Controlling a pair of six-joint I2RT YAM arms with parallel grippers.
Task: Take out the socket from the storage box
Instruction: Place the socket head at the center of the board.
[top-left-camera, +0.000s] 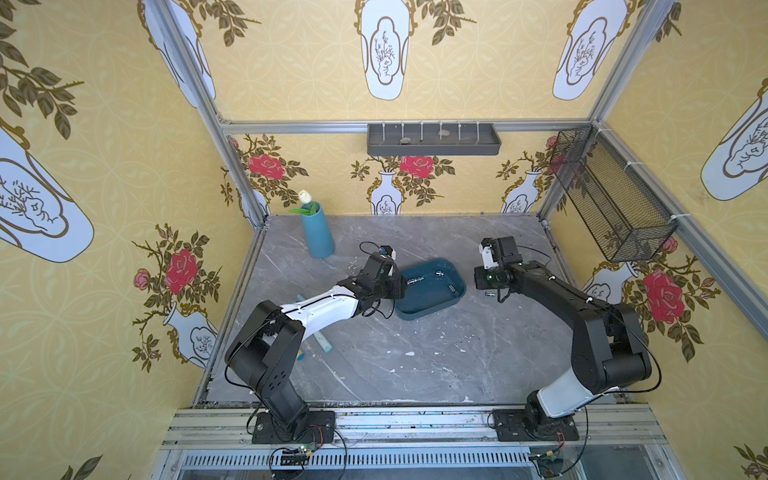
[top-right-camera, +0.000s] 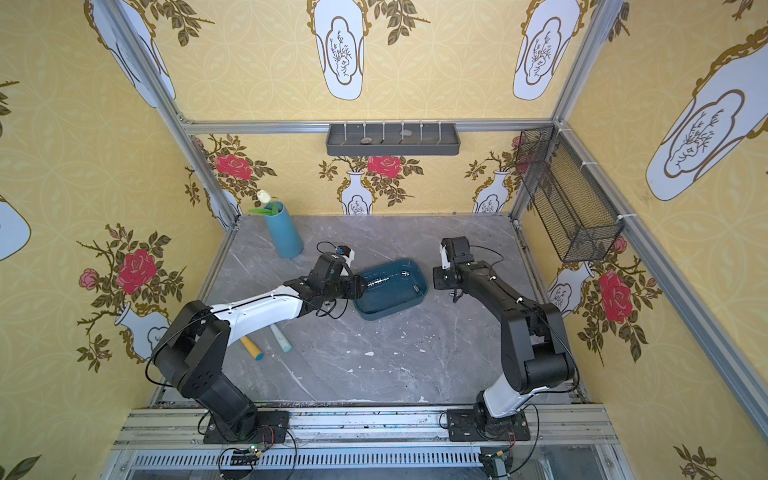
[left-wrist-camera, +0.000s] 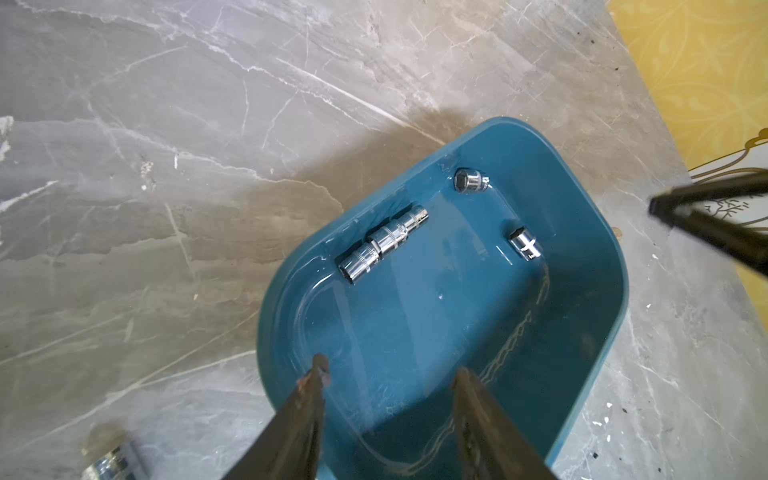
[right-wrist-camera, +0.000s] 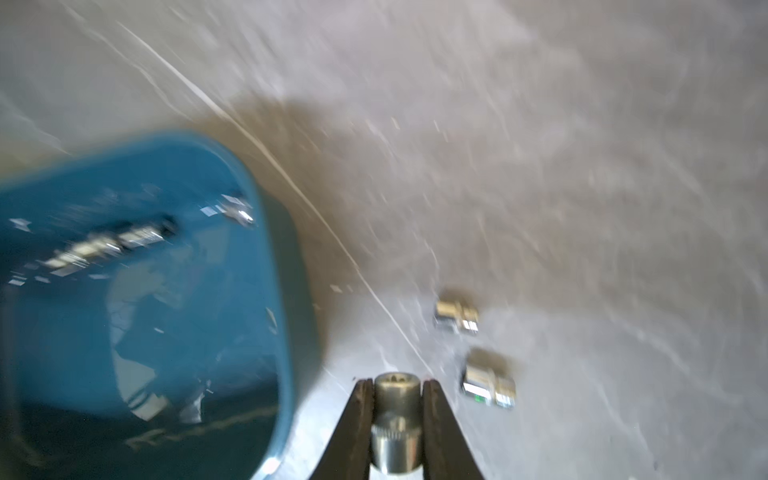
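Note:
The teal storage box (top-left-camera: 424, 305) (top-right-camera: 384, 305) lies mid-table. Inside it, in the left wrist view, three chrome sockets (left-wrist-camera: 382, 243) lie end to end, and two more (left-wrist-camera: 471, 180) (left-wrist-camera: 525, 243) sit apart. My left gripper (left-wrist-camera: 390, 370) hangs open over the box's left end with nothing between its fingers. My right gripper (right-wrist-camera: 397, 380) is outside the box (right-wrist-camera: 187, 291), to its right, shut on a socket (right-wrist-camera: 397, 399). Two loose sockets (right-wrist-camera: 456, 316) (right-wrist-camera: 488, 384) rest on the table beside it.
A blue vase (top-left-camera: 318, 232) with a white flower stands at the back left. Two short sticks (top-right-camera: 280, 338) (top-right-camera: 251, 347) lie under my left arm. A grey divided tray (top-left-camera: 434, 139) and a black mesh basket (top-left-camera: 611, 195) hang on the walls. Another socket (left-wrist-camera: 112, 461) lies left of the box.

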